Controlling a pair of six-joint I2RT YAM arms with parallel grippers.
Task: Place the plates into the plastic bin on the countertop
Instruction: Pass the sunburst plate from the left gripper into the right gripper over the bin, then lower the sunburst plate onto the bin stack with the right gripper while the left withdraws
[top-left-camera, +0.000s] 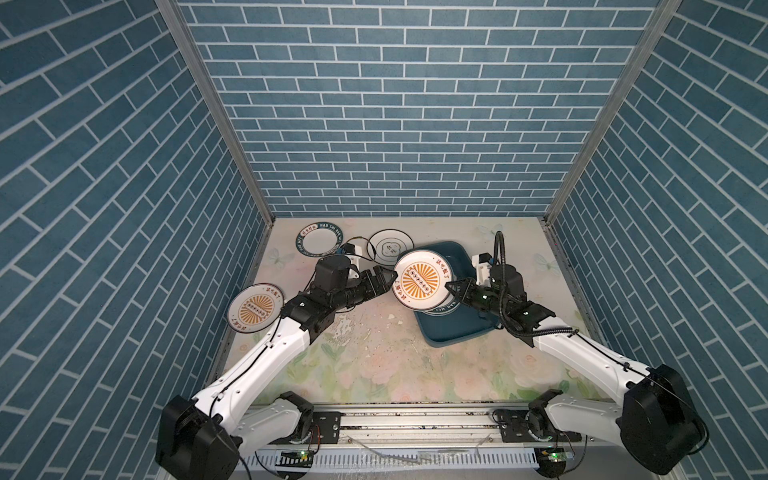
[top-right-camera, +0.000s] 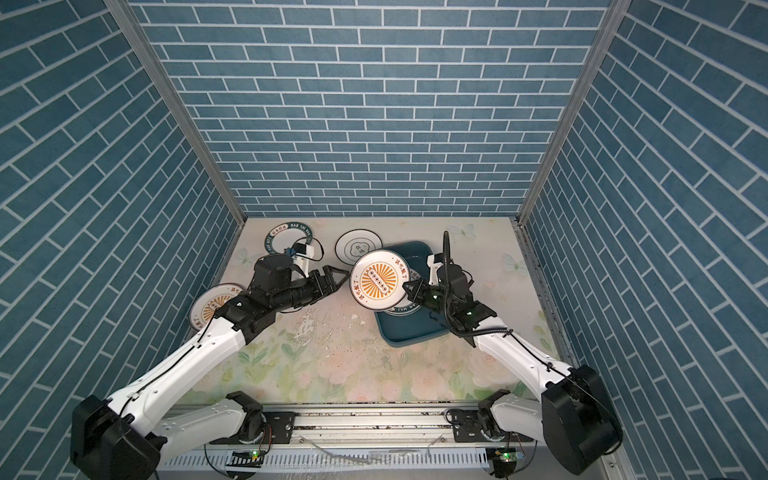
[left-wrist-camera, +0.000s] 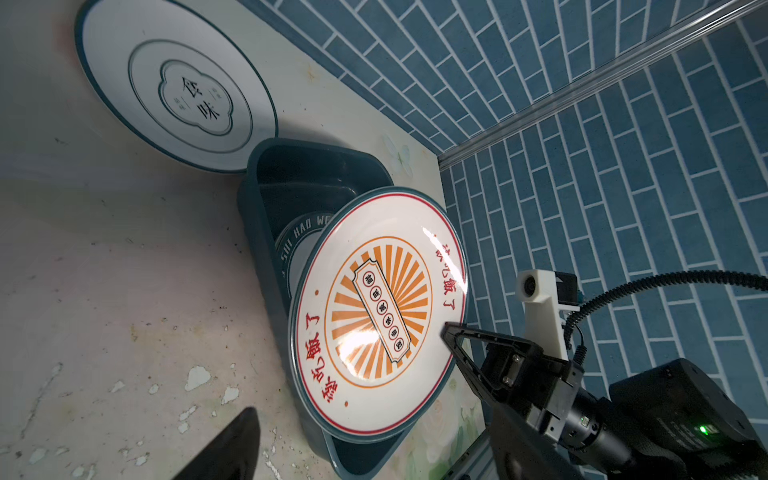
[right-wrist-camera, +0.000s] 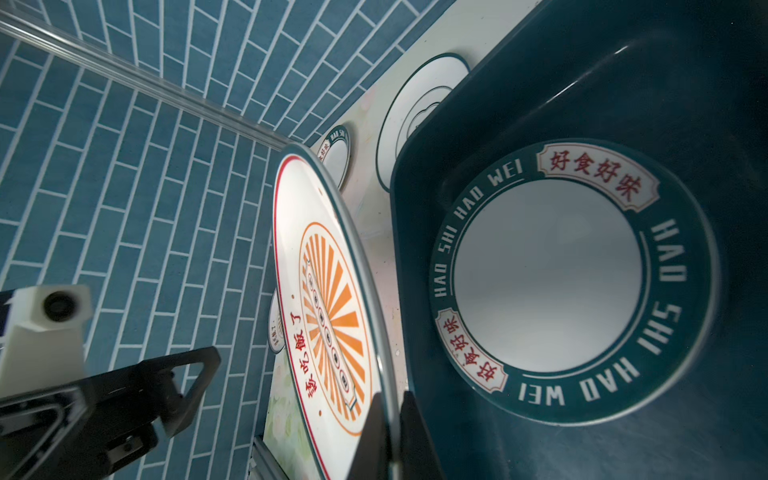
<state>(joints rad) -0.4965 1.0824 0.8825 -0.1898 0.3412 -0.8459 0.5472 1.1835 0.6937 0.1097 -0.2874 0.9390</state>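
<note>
My right pincer (top-left-camera: 449, 286) pinches the rim of a sunburst plate (top-left-camera: 419, 282) and holds it tilted over the plastic bin (top-left-camera: 457, 338), which sits just right of the bench's middle. My left pincer (top-left-camera: 388, 277) is spread, just beside the plate's opposite rim and not touching it. Inside the bin a plate with a teal lettered rim (right-wrist-camera: 548, 282) lies flat. A cloud-outline plate (top-left-camera: 390, 248) lies just beside the bin's far left corner. Another lettered plate (top-left-camera: 321, 238) lies near the bench's far left corner, and a second sunburst plate (top-left-camera: 254, 308) sits at its left edge.
</note>
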